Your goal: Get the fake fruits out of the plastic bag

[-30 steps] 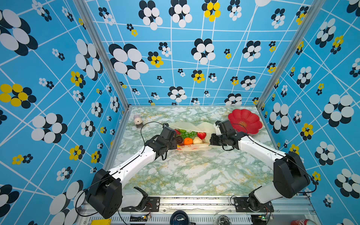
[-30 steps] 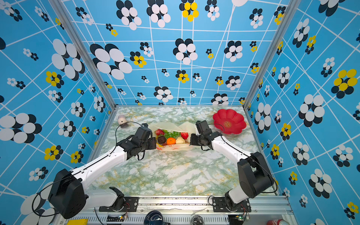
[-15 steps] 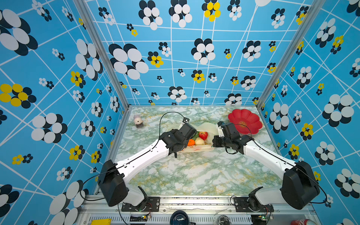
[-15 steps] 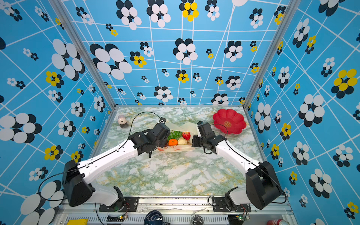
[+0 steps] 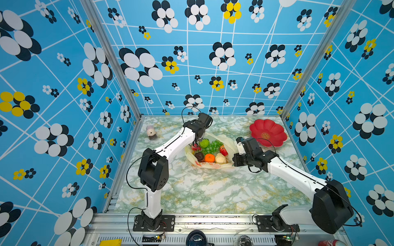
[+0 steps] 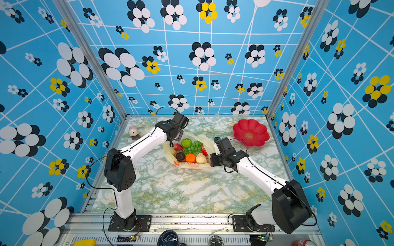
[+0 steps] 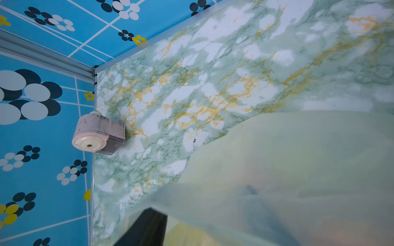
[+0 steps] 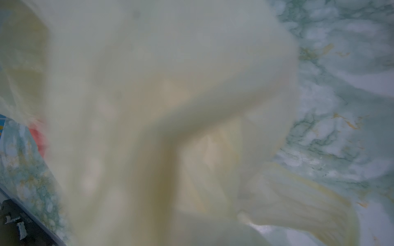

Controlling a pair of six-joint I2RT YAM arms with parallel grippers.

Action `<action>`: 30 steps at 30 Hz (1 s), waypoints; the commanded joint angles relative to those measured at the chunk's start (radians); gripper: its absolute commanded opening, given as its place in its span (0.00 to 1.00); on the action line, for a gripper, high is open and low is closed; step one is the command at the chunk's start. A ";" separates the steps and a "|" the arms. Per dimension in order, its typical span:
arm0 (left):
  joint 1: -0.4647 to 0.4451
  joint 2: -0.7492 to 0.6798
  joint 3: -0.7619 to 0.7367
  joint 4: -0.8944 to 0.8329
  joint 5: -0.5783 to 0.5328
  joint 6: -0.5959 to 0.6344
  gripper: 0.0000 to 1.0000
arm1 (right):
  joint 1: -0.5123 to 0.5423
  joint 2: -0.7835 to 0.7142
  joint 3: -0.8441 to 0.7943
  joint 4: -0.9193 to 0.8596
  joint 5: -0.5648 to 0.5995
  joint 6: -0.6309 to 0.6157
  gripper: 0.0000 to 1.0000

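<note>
While right gripper [image 5: 233, 160] pinched the bag [image 5: 213, 165] rim | left gripper [image 5: 197, 142] hung by strawberry [image 5: 195, 147], jaw gap unclear | fruits [image 5: 210, 158] looked light, slick; grab mid-body

Both top views look steeply down from high at the near side, sharing the whole table [image 5: 202, 191]. Both wrist views sit very close to the bag [image 7: 298, 159], which fills and blurs them

Blurred: plastic bag [image 8: 149, 106], filling right wrist view. Indistinct: left gripper [image 5: 196, 142] opening, at bag's 10 o'clock rim.
</note>
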 commanded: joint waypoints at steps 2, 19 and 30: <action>0.070 0.142 0.104 -0.149 0.074 -0.046 0.62 | 0.005 0.010 -0.021 0.027 -0.021 -0.005 0.00; 0.045 -0.180 -0.343 0.093 0.397 -0.170 0.92 | -0.068 0.050 -0.062 0.170 -0.166 0.080 0.00; -0.006 -0.075 -0.332 -0.026 0.260 -0.240 0.83 | -0.066 0.009 -0.056 0.128 -0.075 0.085 0.00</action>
